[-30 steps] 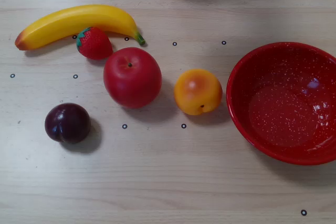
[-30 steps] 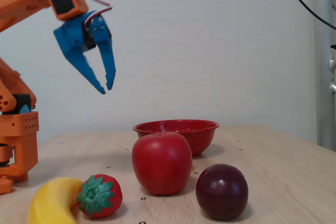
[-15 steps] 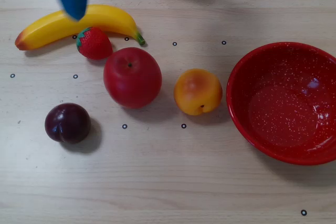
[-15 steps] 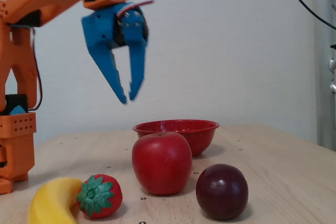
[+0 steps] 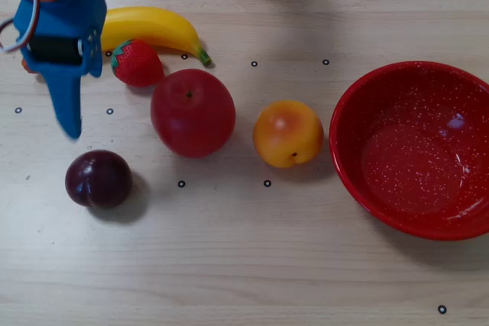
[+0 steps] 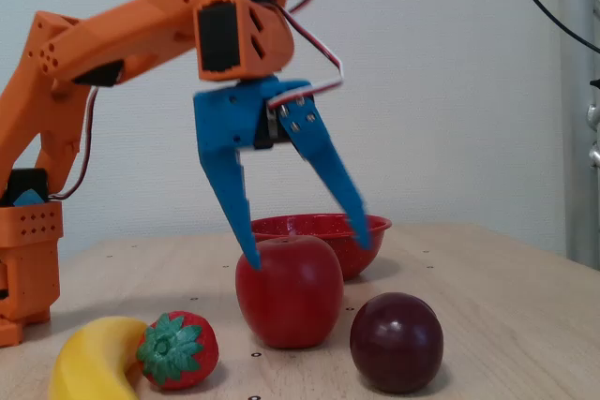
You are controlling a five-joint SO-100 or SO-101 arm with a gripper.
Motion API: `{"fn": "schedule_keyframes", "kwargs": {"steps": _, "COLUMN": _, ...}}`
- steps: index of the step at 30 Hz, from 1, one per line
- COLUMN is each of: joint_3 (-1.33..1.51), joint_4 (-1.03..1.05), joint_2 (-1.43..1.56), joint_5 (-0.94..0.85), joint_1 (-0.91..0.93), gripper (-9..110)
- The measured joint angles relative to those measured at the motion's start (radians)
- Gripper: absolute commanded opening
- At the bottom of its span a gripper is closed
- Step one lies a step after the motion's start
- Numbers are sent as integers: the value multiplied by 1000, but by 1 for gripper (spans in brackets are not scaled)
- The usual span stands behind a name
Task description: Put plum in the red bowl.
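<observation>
plum: on the table at the left of the overhead view, alone, clear of other fruit; untouched.
red bowl: far right in overhead view, empty, well apart from plum.
gripper: blue jaws spread wide, holding nothing; in the air, tips pointing down. Overhead view shows it just above-left of plum, not yet over it.
clutter: apple nearest neighbour on the right, strawberry and banana behind, peach between apple and bowl.
step: approach for grasp, judged early.
do it well: centre the open jaws over plum before descending; keep the apple-side finger off the apple; close around the widest part, since the glossy round skin looks likely to slip.
</observation>
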Motion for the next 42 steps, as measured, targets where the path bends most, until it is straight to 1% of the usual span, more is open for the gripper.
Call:
{"fn": "schedule_keyframes", "kwargs": {"steps": 2, "joint_3": -44, "joint_4": -2, "joint_2": -38, "joint_5": 0, "joint_1": 0, "gripper": 53}}
{"fn": "schedule_keyframes", "kwargs": {"steps": 8, "joint_3": -137, "joint_4": -5, "joint_2": -130, "joint_5": 37, "joint_1": 3, "gripper": 59}}
{"fn": "schedule_keyframes", "kwargs": {"steps": 13, "joint_3": -183, "joint_4": -2, "joint_2": -196, "joint_5": 40, "joint_1": 0, "gripper": 63}}
{"fn": "schedule_keyframes", "kwargs": {"steps": 19, "joint_3": -249, "joint_4": -5, "joint_2": -284, "joint_5": 40, "joint_1": 2, "gripper": 63}}
{"fn": "schedule_keyframes", "kwargs": {"steps": 29, "joint_3": -304, "joint_4": -95, "joint_2": -374, "joint_5": 40, "joint_1": 5, "gripper": 63}}
{"fn": "schedule_keyframes", "kwargs": {"steps": 42, "joint_3": -327, "joint_4": -101, "joint_2": -431, "joint_5": 34, "joint_1": 60, "gripper": 63}}
